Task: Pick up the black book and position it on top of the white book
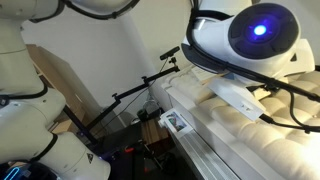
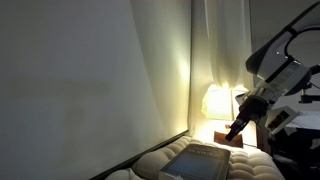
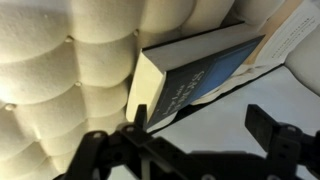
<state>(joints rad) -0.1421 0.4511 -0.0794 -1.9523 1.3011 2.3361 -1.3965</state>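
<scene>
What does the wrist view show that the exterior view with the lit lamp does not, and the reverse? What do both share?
Only the wrist view: the black book's pale page edges and the white book at its corner. Only an exterior view: the glowing lamp and the robot arm reaching over the bed. Both: the black book, the quilted mattress and the gripper close to the book; the wrist view shows it open, holding nothing.

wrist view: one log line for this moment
gripper: open, holds nothing | black book: flat on quilted mattress | white book: at its corner, overlap unclear
</scene>
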